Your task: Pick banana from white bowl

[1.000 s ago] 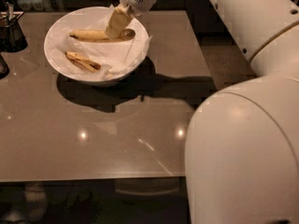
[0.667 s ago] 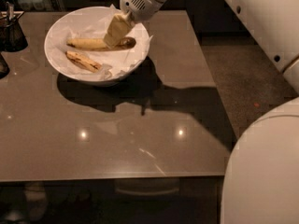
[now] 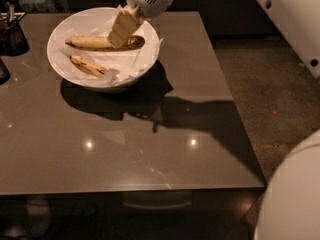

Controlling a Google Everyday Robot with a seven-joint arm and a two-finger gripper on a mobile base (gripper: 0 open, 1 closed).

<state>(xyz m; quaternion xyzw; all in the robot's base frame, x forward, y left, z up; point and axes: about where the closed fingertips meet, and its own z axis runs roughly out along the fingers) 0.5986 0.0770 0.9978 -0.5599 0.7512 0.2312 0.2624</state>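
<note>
The white bowl [image 3: 60,31] sits at the table's far left, lined with crumpled white paper. The banana [image 3: 90,42], long and pale yellow with a dark brown tip on the right, is held in my gripper above the bowl's far half. A shorter, browner banana [image 3: 89,66] lies nearer the front rim. My gripper [image 3: 118,40] reaches down from the top of the view over the bowl, its cream-coloured end gripping the banana's right part, just left of the dark tip.
Dark containers [image 3: 12,34] stand at the table's far left edge, and a dark object [image 3: 2,71] sits below them. The table's right edge runs beside a dark floor [image 3: 270,99]. My white body [image 3: 295,199] fills the lower right, and my arm [image 3: 290,24] the upper right.
The gripper has risen a little with the banana in its grip. My white body has swung out of the foreground toward the right. The bowl has not moved.
</note>
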